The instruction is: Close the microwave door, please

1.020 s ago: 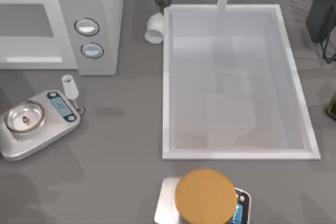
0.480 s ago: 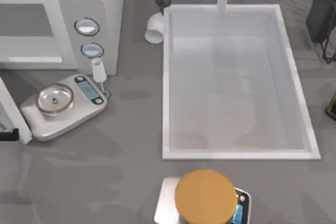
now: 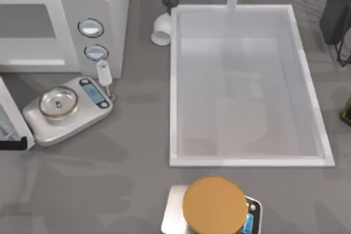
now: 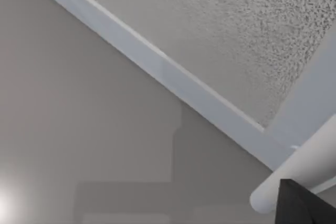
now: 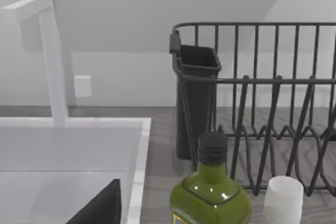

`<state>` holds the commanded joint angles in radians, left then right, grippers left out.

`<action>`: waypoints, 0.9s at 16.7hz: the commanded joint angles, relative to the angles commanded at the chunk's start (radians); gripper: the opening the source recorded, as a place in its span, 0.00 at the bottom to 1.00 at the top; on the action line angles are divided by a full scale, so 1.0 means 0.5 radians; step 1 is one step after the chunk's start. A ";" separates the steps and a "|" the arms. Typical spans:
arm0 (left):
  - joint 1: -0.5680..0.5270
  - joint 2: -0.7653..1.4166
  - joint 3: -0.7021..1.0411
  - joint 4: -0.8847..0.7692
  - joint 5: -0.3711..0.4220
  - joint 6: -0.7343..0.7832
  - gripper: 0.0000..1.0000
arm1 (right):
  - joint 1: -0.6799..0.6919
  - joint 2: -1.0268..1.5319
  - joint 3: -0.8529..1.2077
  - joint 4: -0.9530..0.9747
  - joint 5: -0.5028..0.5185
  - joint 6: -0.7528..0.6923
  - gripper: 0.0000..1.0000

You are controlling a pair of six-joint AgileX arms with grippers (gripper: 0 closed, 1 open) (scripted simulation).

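The white microwave [image 3: 66,4] stands at the table's back left, its grey panel with two round dials [image 3: 93,39] facing front. The microwave door [image 3: 15,118] is swung open and shows edge-on at the left border as a pale framed strip. A dark part of my left gripper [image 3: 12,145] sits at the door's outer end. Close up in the left wrist view are the door's pale frame [image 4: 157,66], a white rounded bar [image 4: 294,179] and a dark corner of the gripper [image 4: 307,208]. My right gripper [image 5: 100,208] is parked by the sink's right side.
A silver kitchen scale [image 3: 68,108] lies against the door's inner side, with a small wine glass [image 3: 103,74] beside it. The big white sink [image 3: 247,160] fills the middle. A second scale carrying an orange disc [image 3: 214,205] sits at the front. A dish rack [image 5: 262,103], a green bottle [image 5: 210,192] and a white cup [image 5: 283,200] stand at the right.
The door edge and my left gripper have come into view at the left. The silver scale and the glass were pushed right and toward the microwave, with most of that in the first half second.
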<state>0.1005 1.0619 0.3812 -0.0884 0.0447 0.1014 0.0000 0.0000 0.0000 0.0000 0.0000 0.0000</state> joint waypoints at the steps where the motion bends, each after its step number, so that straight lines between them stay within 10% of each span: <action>1: -0.001 0.000 0.022 -0.008 0.004 0.005 0.00 | 0.000 0.000 0.000 0.000 0.000 0.000 1.00; 15: -0.032 0.778 0.635 0.216 -0.043 -0.004 0.00 | 0.000 0.000 0.000 0.000 0.000 0.000 1.00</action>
<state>0.0843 1.4507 0.6986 0.0196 0.0232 0.0995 0.0000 0.0000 0.0000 0.0000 0.0000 0.0000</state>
